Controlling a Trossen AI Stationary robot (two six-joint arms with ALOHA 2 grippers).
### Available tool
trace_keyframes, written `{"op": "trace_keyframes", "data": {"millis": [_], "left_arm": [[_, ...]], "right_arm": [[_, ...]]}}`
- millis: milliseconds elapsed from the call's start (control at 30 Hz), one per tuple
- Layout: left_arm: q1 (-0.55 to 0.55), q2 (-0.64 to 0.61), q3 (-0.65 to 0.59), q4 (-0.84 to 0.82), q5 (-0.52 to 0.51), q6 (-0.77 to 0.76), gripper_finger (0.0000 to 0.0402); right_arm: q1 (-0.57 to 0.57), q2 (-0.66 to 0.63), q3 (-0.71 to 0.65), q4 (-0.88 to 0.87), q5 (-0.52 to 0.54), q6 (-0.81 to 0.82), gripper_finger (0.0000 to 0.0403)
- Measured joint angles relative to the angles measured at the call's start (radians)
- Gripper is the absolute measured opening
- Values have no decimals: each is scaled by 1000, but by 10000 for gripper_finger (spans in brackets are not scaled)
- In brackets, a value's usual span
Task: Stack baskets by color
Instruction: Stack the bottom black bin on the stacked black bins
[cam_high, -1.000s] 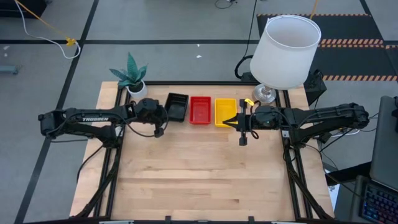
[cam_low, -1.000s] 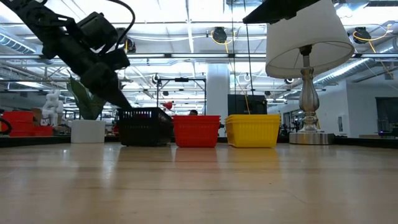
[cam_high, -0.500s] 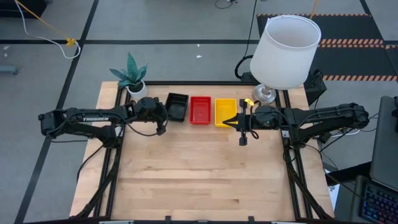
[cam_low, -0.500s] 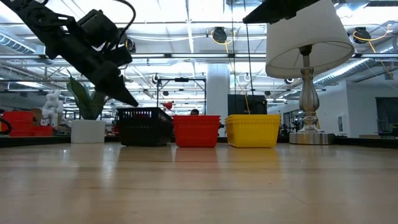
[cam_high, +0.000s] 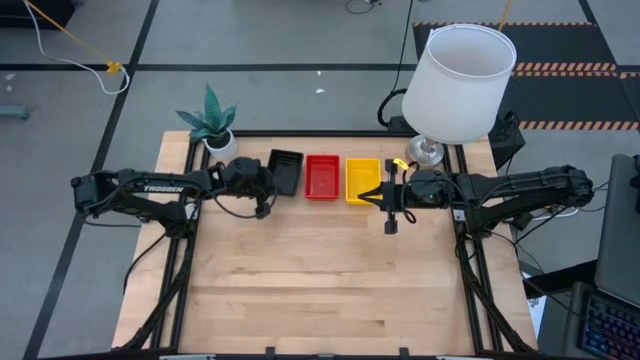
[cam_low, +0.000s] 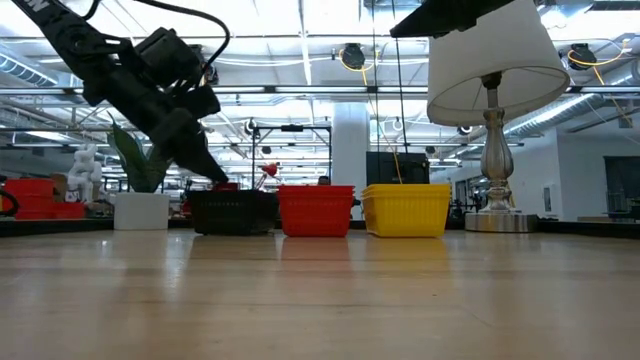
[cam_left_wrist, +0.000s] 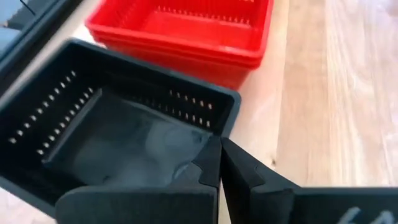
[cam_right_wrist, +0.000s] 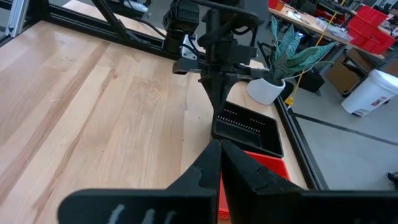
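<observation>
Three stacks of small slotted plastic baskets stand side by side in a row at the far edge of the pale wooden counter (cam_high: 330, 270) — the black basket stack (cam_high: 286, 171) nearest the small potted green plant (cam_high: 210, 122), the red basket stack (cam_high: 322, 175) in the middle, the yellow basket stack (cam_high: 362, 179) toward the white-shaded lamp (cam_high: 457, 82). The left claw (cam_left_wrist: 219, 163) hangs with its fingers pressed together and nothing between them, its tip just above the near corner of the black stack. The right claw (cam_high: 373, 198) is likewise shut and empty — it sits over the near corner of the yellow stack
</observation>
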Motion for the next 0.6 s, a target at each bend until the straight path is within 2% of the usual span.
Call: {"op": "trace_keyframes", "data": {"millis": [233, 500, 600], "left_arm": [[1, 13, 0, 13, -88, -6, 8], [6, 35, 0, -30, -85, -19, 8], [6, 35, 0, -24, -42, -19, 8]], "right_arm": [[0, 0, 0, 0, 0, -1, 4], [0, 0, 0, 0, 0, 2, 4], [0, 0, 0, 0, 0, 0, 4]]}}
